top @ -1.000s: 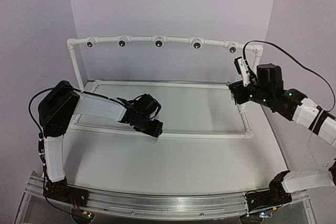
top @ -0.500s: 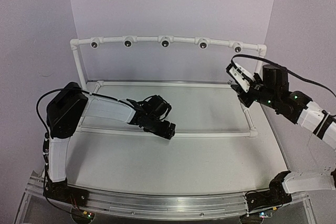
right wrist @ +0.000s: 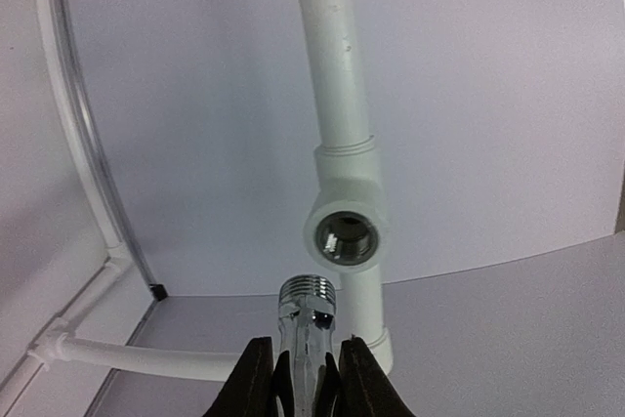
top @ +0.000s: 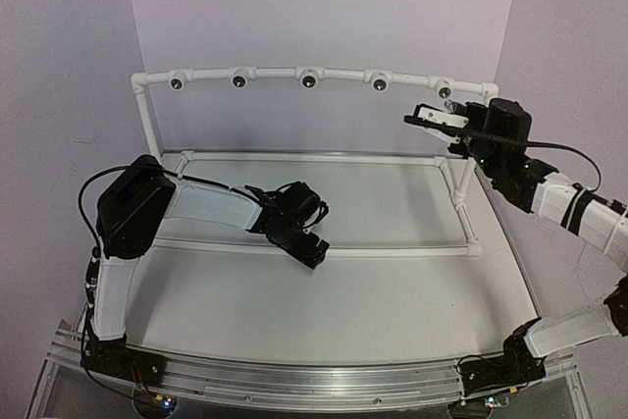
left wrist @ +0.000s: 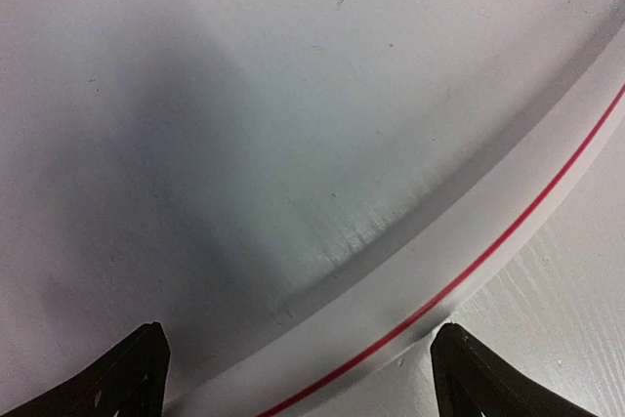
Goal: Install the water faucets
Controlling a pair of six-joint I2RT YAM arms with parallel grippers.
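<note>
In the overhead view the faucet can be made out only as a small shiny piece at the right claw's tip; the right wrist view shows it larger. There the faucet [right wrist: 308,324] stands clamped between the two black fingers [right wrist: 256,383], threaded end up; its lower body is hidden by the fingers and cut off by the bottom edge, so spout and handle cannot be told. Its threads sit just below the open round fitting [right wrist: 344,233] on the white pipe, near it but not touching. The left wrist view shows only the two fingertips of the left claw [left wrist: 308,378] at the bottom corners, set wide apart over the table [left wrist: 244,95] and a pipe with a red stripe [left wrist: 469,261].

A second ago the right claw was lower, beside the right post; it has risen level with the top bar [top: 309,77], by the rightmost fitting [top: 444,91]. The left claw [top: 306,247] has spread wider and slid slightly right.
</note>
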